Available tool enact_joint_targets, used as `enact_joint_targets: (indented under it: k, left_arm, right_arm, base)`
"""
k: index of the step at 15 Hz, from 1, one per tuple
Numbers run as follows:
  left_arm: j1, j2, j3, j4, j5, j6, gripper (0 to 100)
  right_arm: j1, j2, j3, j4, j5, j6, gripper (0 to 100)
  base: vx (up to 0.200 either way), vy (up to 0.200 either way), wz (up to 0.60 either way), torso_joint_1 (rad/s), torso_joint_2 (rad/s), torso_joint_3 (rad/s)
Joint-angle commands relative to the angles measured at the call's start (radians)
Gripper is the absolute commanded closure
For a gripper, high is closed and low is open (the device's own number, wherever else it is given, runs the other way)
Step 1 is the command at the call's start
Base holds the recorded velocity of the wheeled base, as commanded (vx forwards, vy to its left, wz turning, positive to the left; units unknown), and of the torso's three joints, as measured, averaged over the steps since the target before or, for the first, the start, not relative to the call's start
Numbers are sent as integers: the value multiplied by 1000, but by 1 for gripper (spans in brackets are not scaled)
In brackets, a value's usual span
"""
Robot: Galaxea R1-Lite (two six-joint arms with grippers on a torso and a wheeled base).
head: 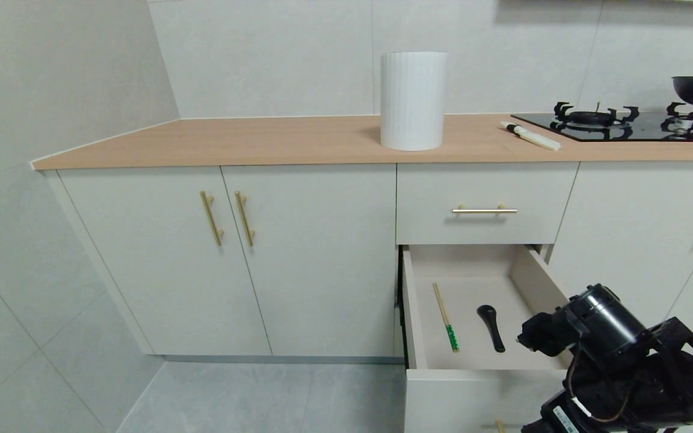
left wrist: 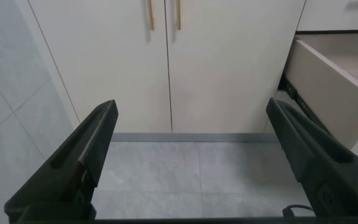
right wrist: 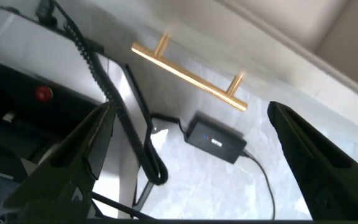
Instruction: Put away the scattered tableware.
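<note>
Right gripper (right wrist: 191, 117) spread wide, empty, near gold handle (right wrist: 188, 78) | left gripper (left wrist: 191, 113) spread wide, empty, facing cabinet doors (left wrist: 166, 62) | drawer (head: 414, 313) open: chopsticks (head: 446, 319) and black spoon (head: 491, 328) inside, apart | white utensil (head: 530, 136) (kind unclear) on counter (head: 262, 141), between canister (head: 412, 99) and stove (head: 617, 127)

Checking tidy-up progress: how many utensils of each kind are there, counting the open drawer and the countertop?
Green-tipped chopstick set, in the drawer: 1
Black spoon, in the drawer: 1
White utensil, on the countertop: 1
Total: 3
</note>
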State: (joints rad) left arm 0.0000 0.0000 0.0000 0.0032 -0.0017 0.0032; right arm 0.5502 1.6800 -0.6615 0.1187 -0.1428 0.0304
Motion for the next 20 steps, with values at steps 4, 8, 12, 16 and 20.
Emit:
enact_joint_targets:
  k: [4, 8, 12, 16, 20]
  left_arm:
    - [0, 0, 0, 0, 0, 0, 0]
    - [0, 0, 0, 0, 0, 0, 0]
    - [0, 0, 0, 0, 0, 0, 0]
    - [0, 0, 0, 0, 0, 0, 0]
    - [0, 0, 0, 0, 0, 0, 0]
  right_arm:
    - [0, 102, -4, -8, -4, 5, 0]
    - [-23, 129, -21, -11, -9, 11, 0]
    - [-75, 162, -64, -21, -9, 14, 0]
    - [-135, 213, -79, -105, -11, 36, 0]
    - [-164, 241, -87, -206, -8, 59, 0]
  base:
    - [0, 0, 0, 0, 0, 0]
    - [0, 0, 0, 0, 0, 0]
    - [0, 0, 0, 0, 0, 0]
    - [0, 0, 0, 0, 0, 0]
    - [0, 0, 0, 0, 0, 0]
